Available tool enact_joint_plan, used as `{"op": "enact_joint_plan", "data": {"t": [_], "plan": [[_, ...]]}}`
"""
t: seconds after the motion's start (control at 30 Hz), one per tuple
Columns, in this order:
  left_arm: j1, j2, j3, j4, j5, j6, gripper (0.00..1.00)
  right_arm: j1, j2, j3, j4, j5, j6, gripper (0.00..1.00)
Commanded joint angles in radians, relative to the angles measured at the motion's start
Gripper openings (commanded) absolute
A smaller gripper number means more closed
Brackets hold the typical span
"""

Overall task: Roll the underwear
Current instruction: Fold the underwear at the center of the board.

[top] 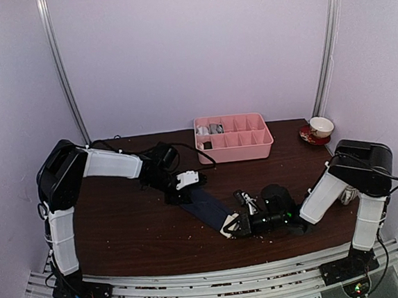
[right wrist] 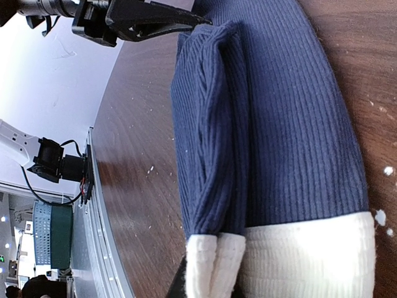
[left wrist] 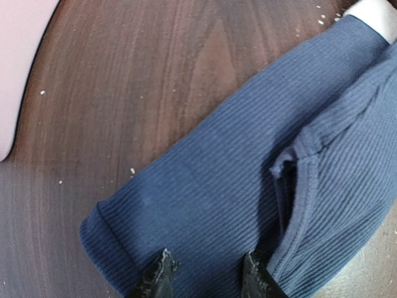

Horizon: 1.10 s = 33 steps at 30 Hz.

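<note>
The navy underwear (top: pixel 205 208) lies folded into a long strip, running diagonally across the dark table between my two grippers. In the left wrist view my left gripper (left wrist: pixel 209 275) stands over the leg end of the underwear (left wrist: pixel 217 174). Its fingertips (left wrist: pixel 160 273) are apart and press onto flat cloth, with nothing pinched between them. My right gripper (right wrist: pixel 208 288) is shut on the doubled edge of the cream waistband (right wrist: pixel 310 261). From above, the left gripper (top: pixel 180 187) is at the strip's far end and the right gripper (top: pixel 232 228) at its near end.
A pink compartment tray (top: pixel 235 148) stands at the back of the table, with a small grey bundle (top: pixel 214 128) in a back-left cell. A cup on a saucer (top: pixel 319 129) sits at the back right. Cables trail behind the left arm.
</note>
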Motion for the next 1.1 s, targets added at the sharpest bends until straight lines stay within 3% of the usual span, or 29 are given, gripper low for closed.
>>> {"op": "enact_joint_plan", "data": {"t": [0.0, 0.1, 1.07], "plan": [[0.007, 0.013, -0.016, 0.044, -0.073, -0.028, 0.38, -0.007, 0.005, -0.019, -0.215, 0.037, -0.008, 0.09], [0.007, 0.015, -0.021, 0.044, -0.07, -0.026, 0.36, -0.007, -0.034, -0.01, -0.241, 0.047, -0.029, 0.17], [0.006, 0.017, -0.015, 0.015, -0.04, -0.003, 0.32, -0.007, -0.196, 0.101, -0.414, 0.186, -0.109, 0.25]]}}
